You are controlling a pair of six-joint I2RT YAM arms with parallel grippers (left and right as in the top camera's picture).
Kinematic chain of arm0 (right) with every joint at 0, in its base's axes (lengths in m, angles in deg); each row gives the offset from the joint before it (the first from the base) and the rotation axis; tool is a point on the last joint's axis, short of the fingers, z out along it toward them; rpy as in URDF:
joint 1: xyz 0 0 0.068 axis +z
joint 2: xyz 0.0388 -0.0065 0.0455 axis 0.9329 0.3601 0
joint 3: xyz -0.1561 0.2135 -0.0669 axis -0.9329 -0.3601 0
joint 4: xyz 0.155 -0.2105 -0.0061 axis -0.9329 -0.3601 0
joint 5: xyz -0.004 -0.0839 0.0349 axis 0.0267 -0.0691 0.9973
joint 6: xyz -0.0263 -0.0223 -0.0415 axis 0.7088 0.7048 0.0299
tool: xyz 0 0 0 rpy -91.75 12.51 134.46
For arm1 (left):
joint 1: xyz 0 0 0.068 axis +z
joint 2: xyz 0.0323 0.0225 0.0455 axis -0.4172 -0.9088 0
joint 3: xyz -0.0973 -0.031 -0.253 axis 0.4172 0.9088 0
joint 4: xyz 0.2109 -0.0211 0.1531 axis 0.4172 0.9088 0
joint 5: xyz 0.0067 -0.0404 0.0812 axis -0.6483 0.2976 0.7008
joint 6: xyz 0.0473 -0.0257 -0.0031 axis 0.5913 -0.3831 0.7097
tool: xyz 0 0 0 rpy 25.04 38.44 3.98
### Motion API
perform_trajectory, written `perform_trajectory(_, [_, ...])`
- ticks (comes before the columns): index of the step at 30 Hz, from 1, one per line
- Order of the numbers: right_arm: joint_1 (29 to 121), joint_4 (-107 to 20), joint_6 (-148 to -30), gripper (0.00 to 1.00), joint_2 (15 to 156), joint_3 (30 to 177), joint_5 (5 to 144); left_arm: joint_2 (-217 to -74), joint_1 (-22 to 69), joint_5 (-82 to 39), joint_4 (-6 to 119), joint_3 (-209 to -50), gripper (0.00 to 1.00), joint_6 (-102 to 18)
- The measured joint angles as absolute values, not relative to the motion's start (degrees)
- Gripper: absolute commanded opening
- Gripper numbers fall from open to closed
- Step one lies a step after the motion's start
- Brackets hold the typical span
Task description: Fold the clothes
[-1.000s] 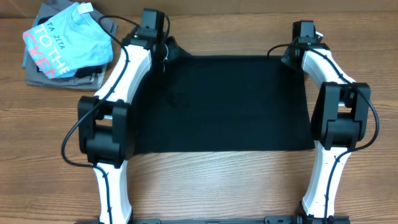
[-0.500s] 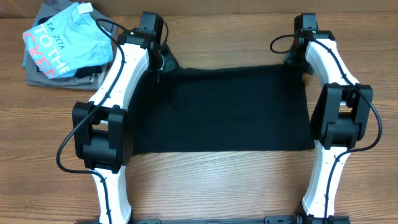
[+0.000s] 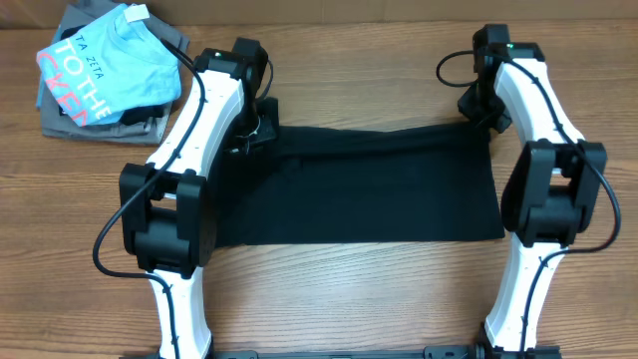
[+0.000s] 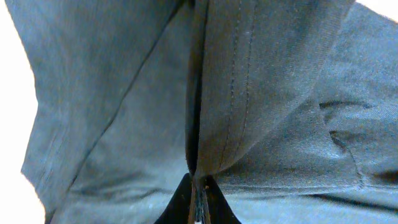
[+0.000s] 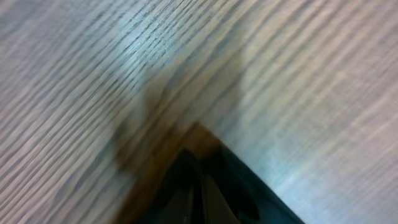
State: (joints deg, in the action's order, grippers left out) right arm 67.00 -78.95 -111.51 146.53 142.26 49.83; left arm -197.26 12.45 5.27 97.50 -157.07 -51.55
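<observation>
The black shirt (image 3: 369,189) lies flat across the middle of the wooden table in the overhead view, its far edge lifted and drawn over toward the front. My left gripper (image 3: 251,128) is shut on the shirt's far left corner. In the left wrist view the gripper (image 4: 198,198) pinches a fold of the stitched fabric (image 4: 267,93). My right gripper (image 3: 480,110) is shut on the far right corner. The right wrist view is blurred: its closed gripper (image 5: 200,193) shows with dark cloth above the wood (image 5: 124,62). The neck tag is hidden.
A light blue T-shirt with coral lettering (image 3: 110,60) lies on grey folded garments (image 3: 60,122) at the far left corner. Bare wooden table (image 3: 349,299) runs along the front, between the two arm bases.
Both grippers have moved from the far side toward the front, carrying the shirt's far edge with them. The visible black area has become shorter front to back.
</observation>
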Motion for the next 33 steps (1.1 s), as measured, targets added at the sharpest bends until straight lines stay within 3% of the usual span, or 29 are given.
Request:
perform_trajectory(5, [67.1, -83.2, -112.3, 0.07, 142.0, 142.3, 49.9, -197.3, 12.4, 5.4, 100.3, -157.1, 0.05, -51.6])
perform_trajectory(7, [67.1, -84.6, -112.5, 0.29, 141.6, 142.4, 49.9, -197.3, 12.4, 5.5, 100.6, -157.1, 0.43, -51.5])
perform_trajectory(9, [67.0, -86.5, -112.1, 0.31, 141.5, 142.4, 49.4, -197.3, 12.5, 6.4, 101.5, -157.1, 0.59, -50.6])
perform_trajectory(10, [67.0, -87.3, -112.2, 0.36, 141.5, 142.4, 49.2, -197.3, 12.5, 6.7, 102.0, -157.1, 0.76, -50.3])
perform_trajectory(11, [66.9, -88.8, -112.5, 0.52, 141.5, 142.4, 49.3, -197.3, 12.7, 7.1, 102.5, -157.1, 0.96, -50.1])
perform_trajectory(12, [66.9, -89.3, -112.3, 0.80, 141.5, 142.4, 49.2, -197.3, 12.7, 7.3, 102.9, -157.1, 1.00, -49.4])
perform_trajectory(13, [66.7, -90.3, -112.4, 0.97, 141.5, 142.4, 49.4, -197.3, 12.8, 7.5, 103.5, -157.1, 1.00, -49.1])
perform_trajectory(14, [66.7, -91.0, -112.4, 1.00, 141.5, 142.4, 49.5, -197.2, 12.8, 7.7, 104.0, -157.1, 1.00, -48.9])
perform_trajectory(27, [66.7, -89.7, -110.3, 1.00, 141.5, 142.4, 59.1, -197.3, 14.8, 1.5, 88.7, -157.1, 1.00, -44.4])
perform_trajectory(33, [66.7, -89.3, -109.8, 1.00, 141.5, 142.4, 60.3, -199.5, 15.4, -3.8, 87.5, -157.1, 0.91, -44.3])
